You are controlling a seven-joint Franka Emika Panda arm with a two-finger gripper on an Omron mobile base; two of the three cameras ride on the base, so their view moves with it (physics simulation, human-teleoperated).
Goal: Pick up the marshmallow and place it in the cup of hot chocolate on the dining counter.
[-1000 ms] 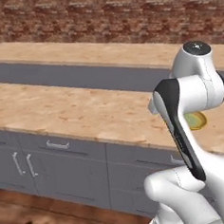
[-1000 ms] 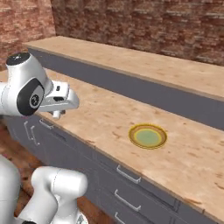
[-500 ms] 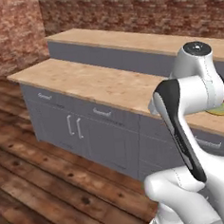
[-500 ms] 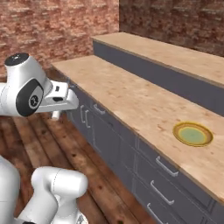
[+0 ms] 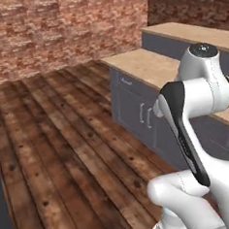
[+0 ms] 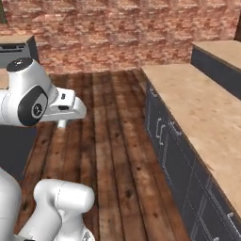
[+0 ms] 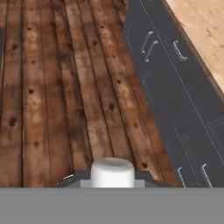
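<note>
Hand view — marshmallow (image 7: 112, 173) at hand (image 7: 112, 183) — above wooden floor (image 7: 57, 87)

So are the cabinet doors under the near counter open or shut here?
Shut. The doors sit flush with the grey cabinet front in the right base view, handles flat against it in the hand view, no gap or interior showing.

Even soft light, faint shadows, slight blur

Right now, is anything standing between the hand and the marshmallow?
Nothing visible does. The marshmallow sits right between the tips of the hand, above the wooden floor beside the grey-drawer counter.
</note>
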